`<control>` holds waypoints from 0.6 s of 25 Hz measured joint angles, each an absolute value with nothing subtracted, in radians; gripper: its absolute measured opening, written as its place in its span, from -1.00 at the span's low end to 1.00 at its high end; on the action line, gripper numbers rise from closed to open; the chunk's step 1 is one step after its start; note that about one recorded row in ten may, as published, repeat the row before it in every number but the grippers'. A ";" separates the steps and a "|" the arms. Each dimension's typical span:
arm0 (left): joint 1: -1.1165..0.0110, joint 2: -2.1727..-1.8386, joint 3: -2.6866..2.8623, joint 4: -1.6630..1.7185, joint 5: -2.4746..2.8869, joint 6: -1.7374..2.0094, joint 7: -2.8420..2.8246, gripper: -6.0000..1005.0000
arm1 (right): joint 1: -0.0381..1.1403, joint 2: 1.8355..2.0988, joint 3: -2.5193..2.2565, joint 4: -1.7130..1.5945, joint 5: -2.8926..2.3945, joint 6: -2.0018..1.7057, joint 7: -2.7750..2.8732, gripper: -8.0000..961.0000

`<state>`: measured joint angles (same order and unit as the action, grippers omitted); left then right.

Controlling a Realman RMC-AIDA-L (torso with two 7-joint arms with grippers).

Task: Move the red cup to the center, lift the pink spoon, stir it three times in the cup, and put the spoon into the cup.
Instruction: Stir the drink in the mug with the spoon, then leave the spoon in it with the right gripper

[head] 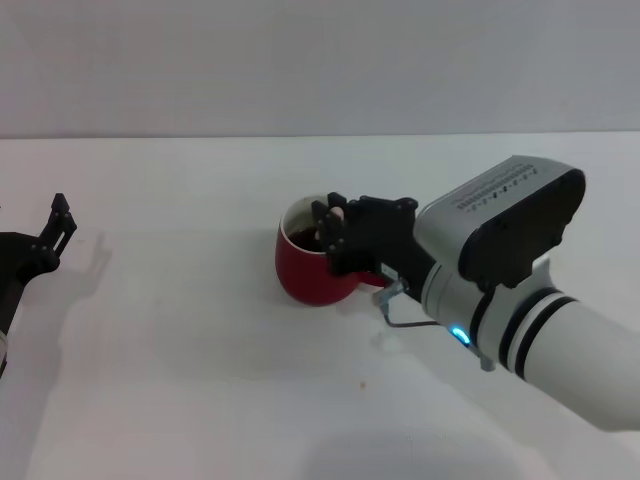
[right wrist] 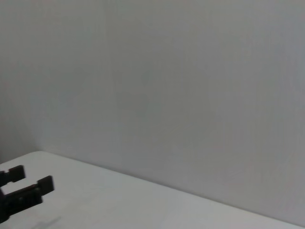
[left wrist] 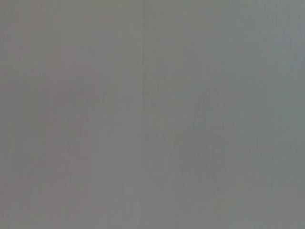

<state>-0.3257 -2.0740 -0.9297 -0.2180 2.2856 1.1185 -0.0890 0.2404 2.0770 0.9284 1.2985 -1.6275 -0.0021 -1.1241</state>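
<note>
The red cup [head: 305, 275] stands upright near the middle of the white table [head: 180, 380] in the head view. My right gripper [head: 330, 228] reaches over the cup's rim from the right, its black fingers just above the white inside. A small pale pink bit of the pink spoon [head: 339, 212] shows between the fingers; the rest of the spoon is hidden by the gripper and the cup. My left gripper [head: 62, 222] is parked at the table's far left, open and empty. It also shows far off in the right wrist view [right wrist: 26, 186].
A plain grey wall rises behind the table's far edge [head: 320, 136]. The left wrist view shows only a flat grey surface. My right arm's white forearm [head: 520, 300] covers the table's right front.
</note>
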 joint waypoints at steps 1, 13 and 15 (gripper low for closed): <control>-0.325 -2.074 -0.930 -0.218 2.286 1.118 -0.089 0.68 | 0.246 2.077 0.925 1.296 -1.627 -0.003 -1.124 -0.68; -0.318 -2.074 -0.930 -0.218 2.286 1.122 -0.089 0.68 | 0.330 2.079 0.934 1.235 -1.579 -0.012 -1.120 -0.63; -0.318 -2.074 -0.930 -0.218 2.286 1.122 -0.089 0.68 | 0.324 2.077 0.935 1.241 -1.583 -0.012 -1.123 -0.62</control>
<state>-0.3180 -2.0737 -0.9295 -0.2178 2.2856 1.1218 -0.0889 0.3235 2.0773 0.9347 1.2407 -1.5831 -0.0122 -1.1232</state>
